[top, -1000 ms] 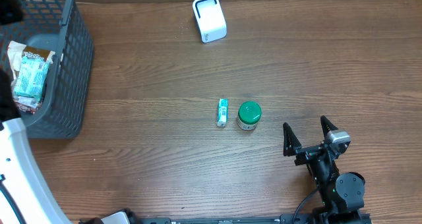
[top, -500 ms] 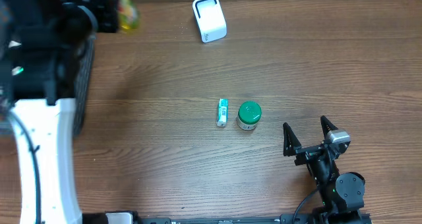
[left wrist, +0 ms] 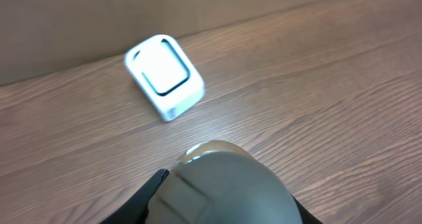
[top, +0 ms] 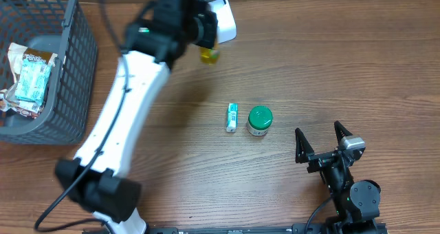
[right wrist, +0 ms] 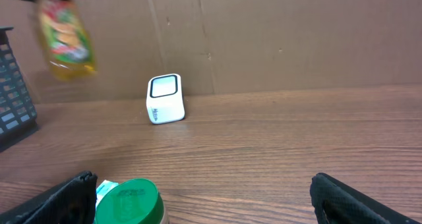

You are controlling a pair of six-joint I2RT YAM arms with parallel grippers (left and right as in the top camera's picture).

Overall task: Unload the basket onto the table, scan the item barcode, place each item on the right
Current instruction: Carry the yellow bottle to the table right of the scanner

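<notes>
The left gripper [top: 205,33], closed partway on a yellow bottle [top: 210,54], hangs by the scanner [top: 227,26] at twelve o'clock, where the next move likely means turning its barcode scannerward, while the right gripper [top: 318,136] gapes empty.

Mock shop checkout, wood-grain table [top: 344,69], cardboard backdrop [right wrist: 297,39], white scanner [right wrist: 165,99], grey basket [top: 75,76] of packets [top: 31,79]

Overhead, the left arm [top: 130,103] hides most of the bottle [top: 210,55] and a corner of the scanner [top: 227,27]. From the right wrist the bottle is smeared — label unreadable — and the basket [right wrist: 13,99] is cut by the left edge.
</notes>
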